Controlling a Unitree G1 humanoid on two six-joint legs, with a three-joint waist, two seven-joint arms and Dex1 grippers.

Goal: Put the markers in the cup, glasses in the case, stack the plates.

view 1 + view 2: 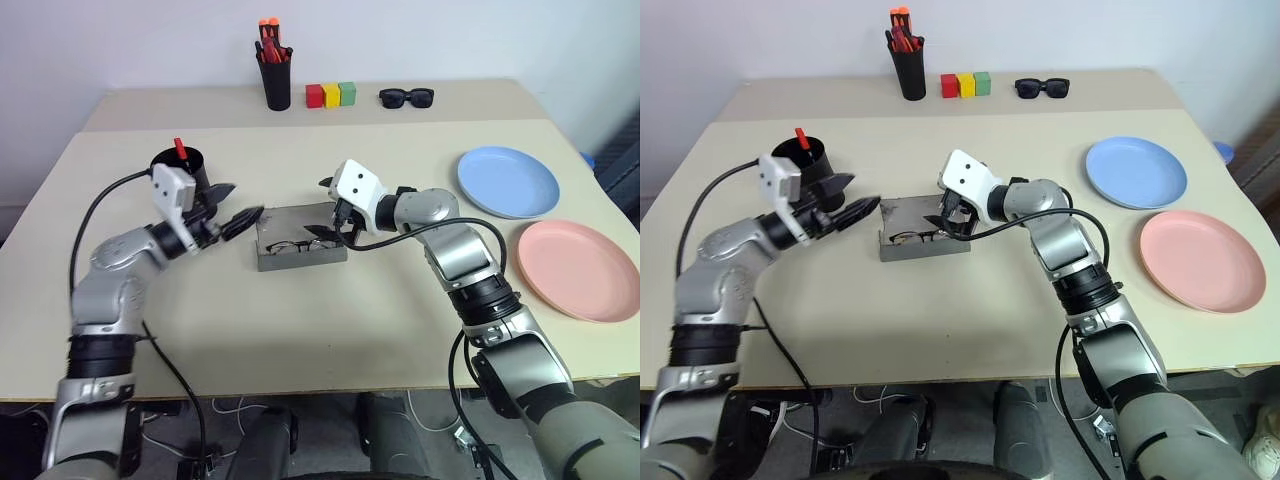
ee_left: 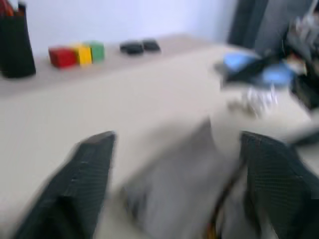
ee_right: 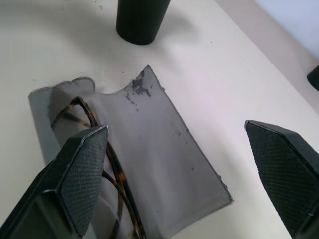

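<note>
Grey felt case (image 1: 298,238) open at table centre, glasses (image 1: 300,244) lying inside

Right gripper (image 1: 335,222) poised above case's right end, fingers (image 3: 82,172) spread wide, empty. Left gripper (image 1: 232,208) just left of case, fingers (image 2: 84,177) apart, holding nothing. Black cup (image 1: 182,167) behind left gripper, red-capped marker (image 1: 180,149) standing in it. Blue plate (image 1: 507,181) and pink plate (image 1: 577,268) side by side at right, unstacked

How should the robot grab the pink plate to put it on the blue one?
Probably by the rim. The round pink plastic plate lies flat on the beige table, so only its raised edge offers a hold. The right gripper is nearer, so it could come from the plate's inner side, one finger above the rim and one under, then lift it onto the light blue plate.
</note>
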